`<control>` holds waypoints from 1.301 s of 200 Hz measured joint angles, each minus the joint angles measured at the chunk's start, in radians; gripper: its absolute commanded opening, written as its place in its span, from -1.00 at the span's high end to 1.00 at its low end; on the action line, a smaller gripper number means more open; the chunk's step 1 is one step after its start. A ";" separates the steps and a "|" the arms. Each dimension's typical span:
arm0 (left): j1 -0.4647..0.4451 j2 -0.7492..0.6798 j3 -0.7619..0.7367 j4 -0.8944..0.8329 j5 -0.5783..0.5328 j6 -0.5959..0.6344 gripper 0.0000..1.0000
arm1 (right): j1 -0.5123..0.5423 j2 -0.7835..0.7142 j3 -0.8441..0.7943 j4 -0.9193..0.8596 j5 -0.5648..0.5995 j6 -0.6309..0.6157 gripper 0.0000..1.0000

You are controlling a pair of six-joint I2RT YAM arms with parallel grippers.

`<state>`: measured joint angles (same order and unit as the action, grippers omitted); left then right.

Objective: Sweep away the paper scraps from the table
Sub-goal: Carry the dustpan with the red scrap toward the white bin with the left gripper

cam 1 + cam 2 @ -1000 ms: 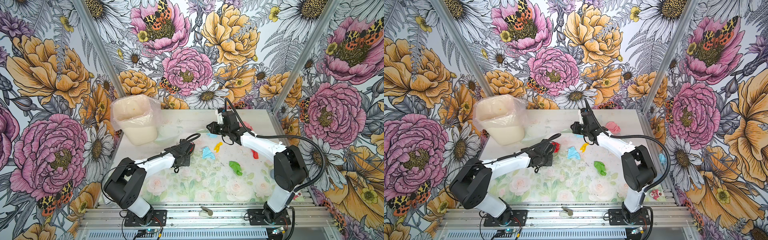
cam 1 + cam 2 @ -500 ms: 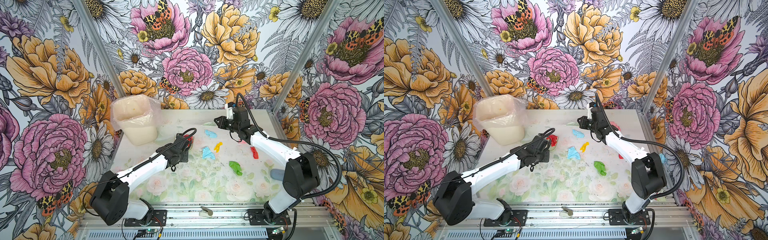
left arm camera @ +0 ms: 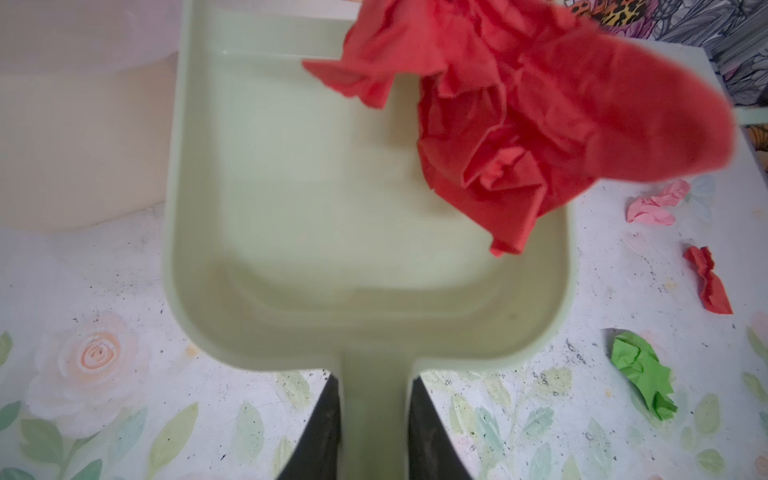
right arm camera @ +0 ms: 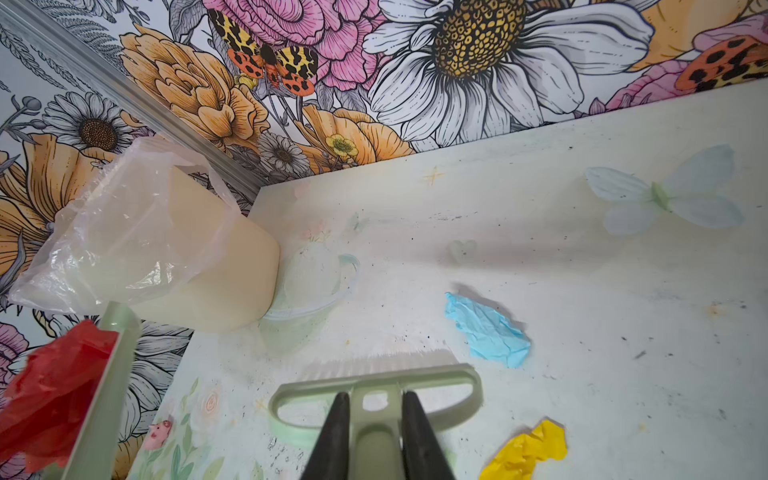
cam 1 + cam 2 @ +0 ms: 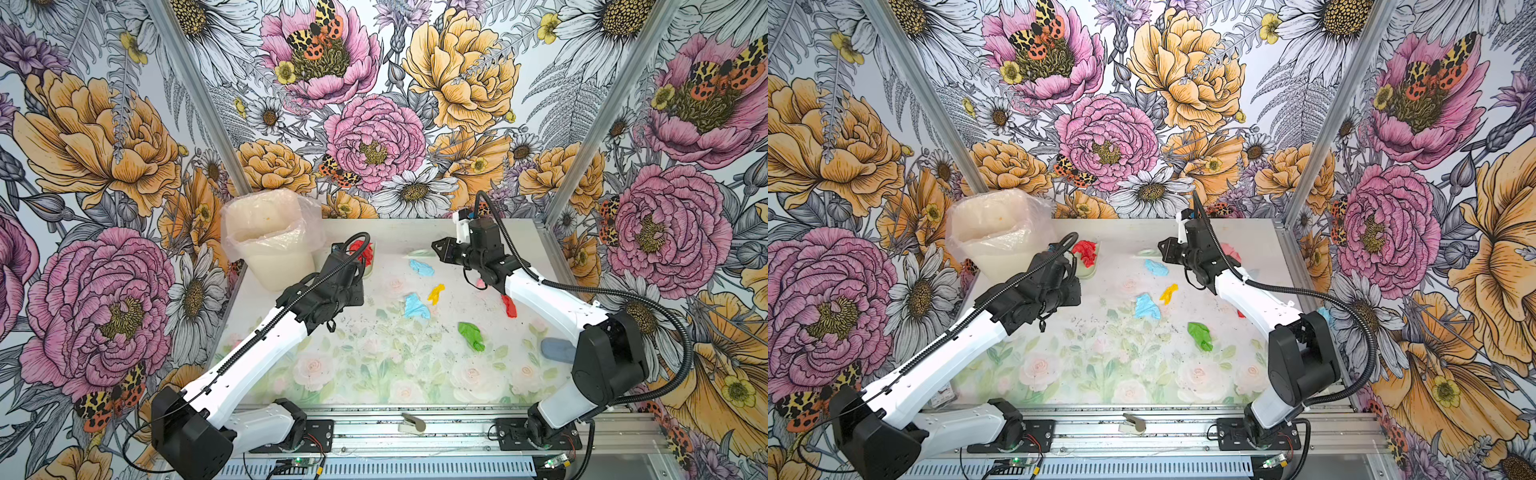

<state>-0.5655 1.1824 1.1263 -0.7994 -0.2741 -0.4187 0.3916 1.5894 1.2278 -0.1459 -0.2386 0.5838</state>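
While the right tool (image 4: 372,401) pinched the brush (image 4: 449,376) and the left tool (image 3: 374,386) the dustpan (image 3: 291,187), a red scrap (image 3: 519,124) lay in the dustpan at 11 o'clock; other scraps (image 5: 415,306) dotted the counter (image 5: 374,345) from centre to 3 o'clock.

A red scrap (image 3: 519,124) is lying in the pale green dustpan (image 3: 291,187). The white table (image 3: 104,270) is showing pink roses and dark speckles.

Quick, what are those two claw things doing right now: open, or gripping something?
The left gripper is closed, holding the dustpan by its handle.
The right gripper is closed, holding the brush by its handle.
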 measured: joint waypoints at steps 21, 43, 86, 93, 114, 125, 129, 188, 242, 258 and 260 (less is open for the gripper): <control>0.019 -0.002 0.062 -0.035 0.000 0.011 1.00 | -0.001 0.000 -0.010 -0.001 -0.001 -0.002 1.00; 0.040 -0.002 0.129 -0.061 0.001 0.030 1.00 | -0.005 -0.002 -0.014 -0.001 -0.002 -0.002 1.00; 0.101 0.017 0.263 -0.091 0.015 0.062 1.00 | -0.007 -0.014 -0.017 0.000 -0.002 -0.002 1.00; 0.113 0.022 0.281 -0.093 0.021 0.063 1.00 | -0.007 -0.016 -0.018 0.000 -0.002 -0.002 1.00; 0.164 0.038 0.325 -0.097 0.051 0.068 1.00 | -0.007 -0.018 -0.021 0.000 -0.002 -0.002 1.00; 0.198 0.050 0.344 -0.098 0.072 0.071 1.00 | -0.007 -0.018 -0.021 0.000 -0.002 -0.002 1.00; 0.212 0.054 0.353 -0.101 0.084 0.071 1.00 | -0.007 -0.018 -0.022 0.000 -0.002 -0.002 1.00; 0.429 0.113 0.418 -0.111 0.232 0.070 1.00 | -0.007 -0.018 -0.024 0.000 -0.003 -0.002 1.00; 0.598 0.190 0.464 -0.113 0.409 0.059 1.00 | -0.007 -0.018 -0.024 0.000 -0.003 -0.002 1.00; 0.640 0.221 0.478 -0.110 0.472 0.050 1.00 | -0.007 -0.018 -0.024 0.000 -0.003 -0.002 1.00; 0.645 0.226 0.480 -0.109 0.481 0.048 1.00 | -0.007 -0.018 -0.024 0.000 -0.003 -0.002 1.00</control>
<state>0.0799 1.4086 1.6062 -0.9089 0.2066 -0.3706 0.3847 1.5711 1.2037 -0.1463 -0.2417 0.5823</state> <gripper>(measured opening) 0.223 0.196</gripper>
